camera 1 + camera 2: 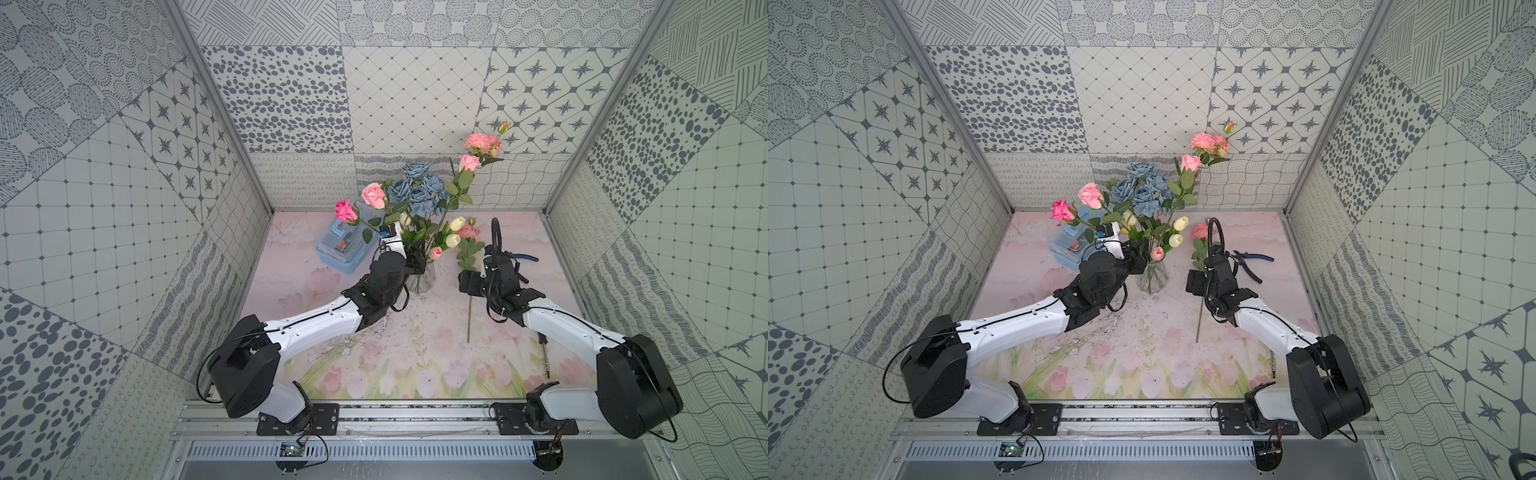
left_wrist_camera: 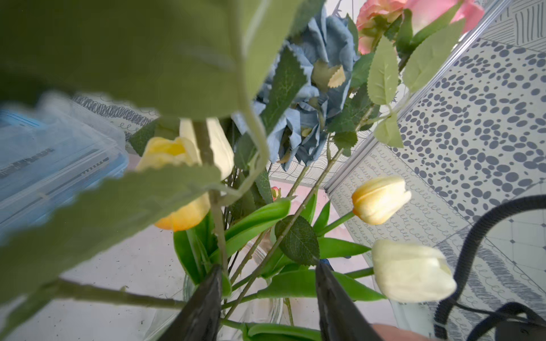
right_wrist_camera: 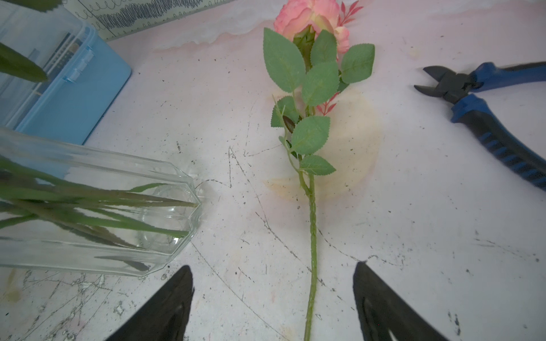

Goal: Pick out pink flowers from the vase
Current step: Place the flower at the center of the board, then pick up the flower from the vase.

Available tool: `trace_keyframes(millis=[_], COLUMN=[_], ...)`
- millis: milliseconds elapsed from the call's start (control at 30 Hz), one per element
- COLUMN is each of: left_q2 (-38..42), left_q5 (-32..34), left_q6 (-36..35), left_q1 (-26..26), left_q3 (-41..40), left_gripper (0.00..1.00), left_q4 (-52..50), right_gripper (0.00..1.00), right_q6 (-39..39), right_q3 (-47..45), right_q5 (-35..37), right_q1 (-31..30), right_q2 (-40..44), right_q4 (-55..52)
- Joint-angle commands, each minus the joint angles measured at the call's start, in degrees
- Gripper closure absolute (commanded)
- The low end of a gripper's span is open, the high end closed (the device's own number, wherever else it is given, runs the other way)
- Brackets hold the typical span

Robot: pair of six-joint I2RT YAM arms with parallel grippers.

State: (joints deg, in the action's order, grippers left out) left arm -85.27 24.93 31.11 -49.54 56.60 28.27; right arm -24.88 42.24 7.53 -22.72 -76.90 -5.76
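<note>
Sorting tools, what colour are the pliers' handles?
Pliers' handles: blue and black, best in right wrist view.

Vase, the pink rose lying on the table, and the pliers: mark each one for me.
vase (image 1: 421, 284), in a top view, on its clear glass body.
pink rose (image 3: 312, 200), right wrist view, on its stem below the leaves.
pliers (image 3: 456, 86), right wrist view, on the pivot joint.

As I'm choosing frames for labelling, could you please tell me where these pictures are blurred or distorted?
Left wrist view: the nearest leaves and the blue box are out of focus, the blue roses fairly sharp. Right wrist view: the rose on the table and pliers are crisp, the vase stretched at the edge. Both top views: even soft light, walls splayed by the wide lens.
</note>
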Motion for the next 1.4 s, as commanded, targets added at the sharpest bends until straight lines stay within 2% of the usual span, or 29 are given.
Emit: trace_keyframes(millis=[0, 167, 433, 600, 1000, 1167, 1367], left_q2=[-1.20, -2.66, -6.30, -8.12, -6.69, -4.77, -3.15], left_q5=[7.67, 11.04, 10.35, 7.69, 0.78, -1.90, -6.53], left_q6=[0.80, 1.99, 2.11, -0.17, -5.63, -8.71, -17.25], left_q1=[-0.15, 0.40, 1.89, 2.41, 2.35, 2.36, 2.35], left_q3=[2.98, 5.64, 8.53, 9.88, 10.96, 12.41, 17.24], left_gripper=[0.49, 0.46, 0.46, 0.62, 0.88, 0.91, 0.97], left_q4=[-0.59, -4.30, -4.19, -1.88, -1.26, -3.02, -7.92], right_gripper=[0.14, 0.14, 0.14, 0.14, 0.14, 0.14, 0.13], right_q6=[-0.28, -0.08, 0.27, 0.36, 0.80, 1.07, 1.92], right_q3=[-0.35, -0.31, -0.23, -0.25, -0.14, -0.28, -0.32], right_q5=[-0.12, 0.15, 0.39, 0.26, 0.29, 0.81, 2.55], right_q1=[-0.59, -0.97, -1.33, -1.36, -1.77, -1.88, -2.15], right_q2=[0.09, 0.49, 0.44, 0.60, 0.89, 1.31, 3.22], right_q4=[2.60, 2.51, 2.60, 2.68, 2.68, 2.62, 2.00])
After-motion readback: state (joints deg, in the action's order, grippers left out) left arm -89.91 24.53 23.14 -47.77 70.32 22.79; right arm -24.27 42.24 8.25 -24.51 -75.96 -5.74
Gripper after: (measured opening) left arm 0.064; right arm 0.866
